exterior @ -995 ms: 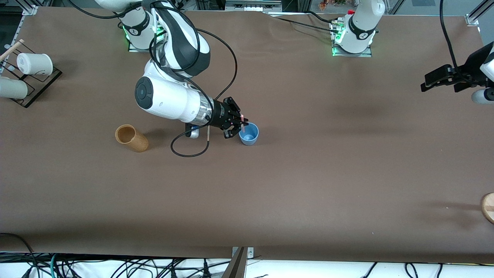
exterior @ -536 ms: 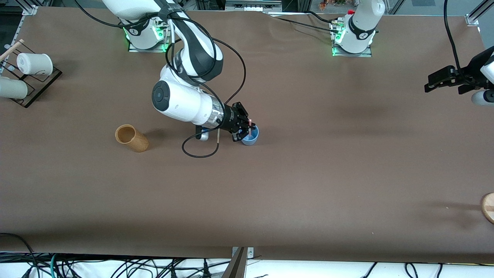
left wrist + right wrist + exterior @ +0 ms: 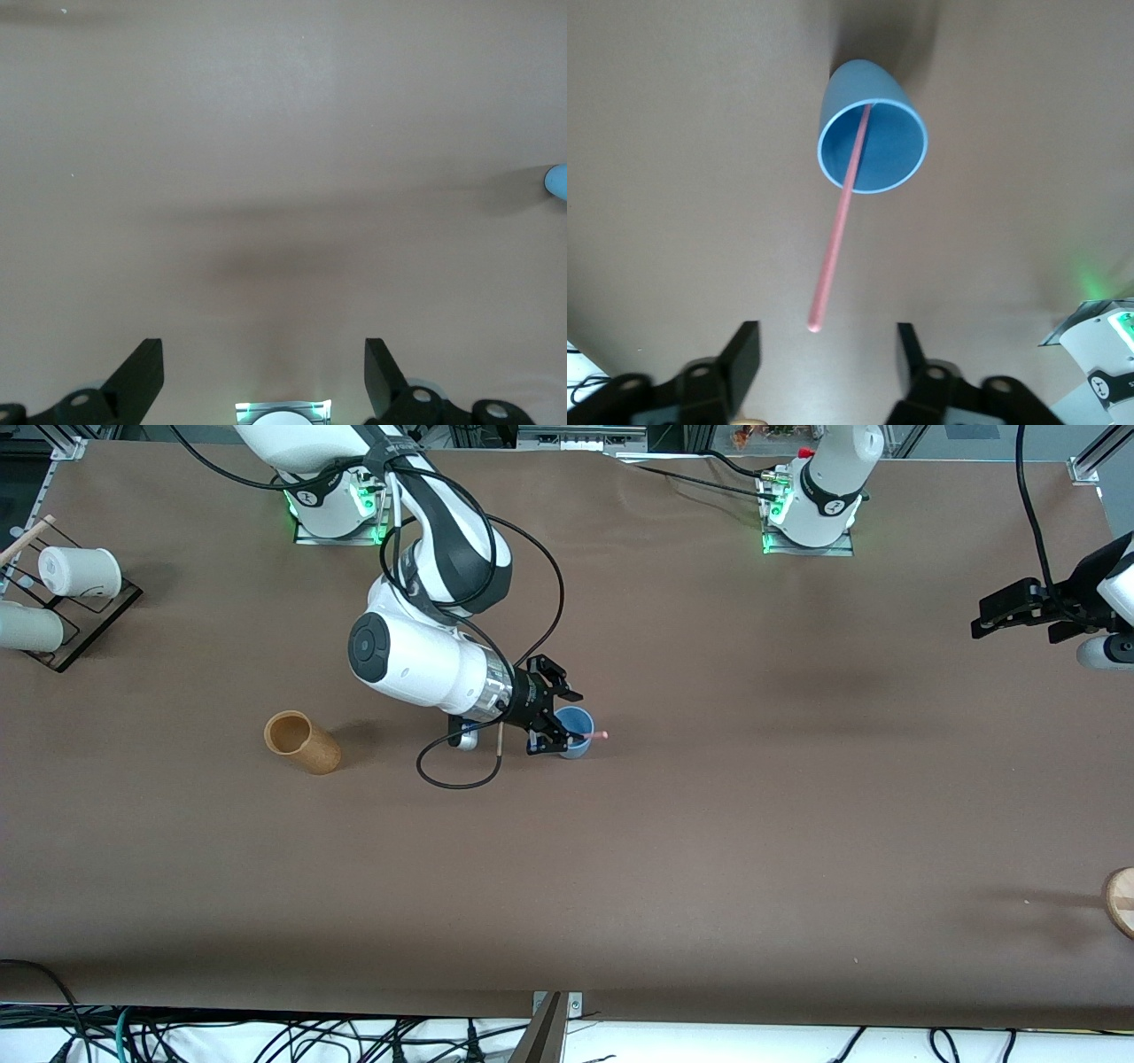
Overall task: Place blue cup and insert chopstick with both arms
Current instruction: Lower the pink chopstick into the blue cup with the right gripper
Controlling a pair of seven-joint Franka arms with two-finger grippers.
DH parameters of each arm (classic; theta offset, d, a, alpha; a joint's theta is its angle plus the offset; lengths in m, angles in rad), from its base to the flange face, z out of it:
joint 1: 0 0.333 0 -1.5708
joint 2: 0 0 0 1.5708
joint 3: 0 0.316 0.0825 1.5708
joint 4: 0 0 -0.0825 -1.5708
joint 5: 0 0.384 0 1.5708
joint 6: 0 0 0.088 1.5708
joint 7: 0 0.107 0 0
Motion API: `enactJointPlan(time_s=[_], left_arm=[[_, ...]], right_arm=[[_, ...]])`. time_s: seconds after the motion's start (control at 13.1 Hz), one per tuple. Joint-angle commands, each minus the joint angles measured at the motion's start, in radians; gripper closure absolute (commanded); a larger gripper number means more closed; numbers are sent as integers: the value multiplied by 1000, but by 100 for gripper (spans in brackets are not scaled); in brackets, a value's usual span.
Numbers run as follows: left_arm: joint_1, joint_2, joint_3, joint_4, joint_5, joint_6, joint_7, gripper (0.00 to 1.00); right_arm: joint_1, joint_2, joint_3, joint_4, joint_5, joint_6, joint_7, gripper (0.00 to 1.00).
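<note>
The blue cup (image 3: 581, 725) stands upright near the middle of the table. The chopstick (image 3: 595, 736) rests in it, its lower end inside and its pink tip leaning out over the rim toward the left arm's end. My right gripper (image 3: 560, 722) hangs over the cup, open and empty. In the right wrist view the cup (image 3: 873, 146) holds the chopstick (image 3: 835, 239), whose tip ends just short of the gripper (image 3: 827, 354). My left gripper (image 3: 983, 618) waits open over bare table at the left arm's end (image 3: 264, 363). The cup's edge shows in the left wrist view (image 3: 558, 181).
A tan wooden cup (image 3: 301, 741) stands beside the blue cup, toward the right arm's end. White cups (image 3: 78, 571) sit on a rack at that end's edge. A wooden disc (image 3: 1121, 901) lies at the left arm's end, nearer the camera. A black cable (image 3: 452, 775) loops under the right wrist.
My right gripper carried the chopstick over the blue cup, then opened and let it go. The chopstick now leans in the cup. The left arm barely moved.
</note>
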Motion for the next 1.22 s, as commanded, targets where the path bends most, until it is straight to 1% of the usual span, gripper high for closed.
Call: enactJointPlan(time_s=[0.0, 0.08, 0.15, 0.23, 0.31, 0.46, 0.69, 0.84, 0.99, 1.15], left_arm=[[4, 8, -6, 6, 17, 3, 25, 0], [6, 9, -5, 6, 17, 3, 27, 0], [6, 9, -5, 6, 15, 3, 27, 0], [6, 9, -6, 8, 15, 3, 25, 0], [6, 9, -6, 8, 17, 3, 24, 0], [6, 9, -5, 11, 14, 3, 19, 0], [9, 9, -3, 12, 21, 3, 28, 0], [9, 11, -3, 17, 20, 3, 27, 0], [7, 11, -3, 17, 20, 3, 25, 0], [7, 11, -3, 18, 20, 3, 19, 0]], right_arm=[[-25, -30, -38, 25, -10, -93, 16, 0], [-25, -44, -69, 25, -51, -110, 16, 0], [-25, -50, -92, 25, -114, -137, 16, 0], [-25, -62, -106, 24, -166, -154, 16, 0], [-27, -66, -127, 24, -197, -156, 16, 0], [-27, -75, -184, 24, -202, -177, 11, 0], [-38, -87, -242, 18, -202, -225, -5, 0], [-39, -194, -267, -94, -199, -208, -147, 0], [-41, -280, -293, -157, -199, -196, -267, 0], [-54, -364, -311, -235, -205, -167, -274, 0]])
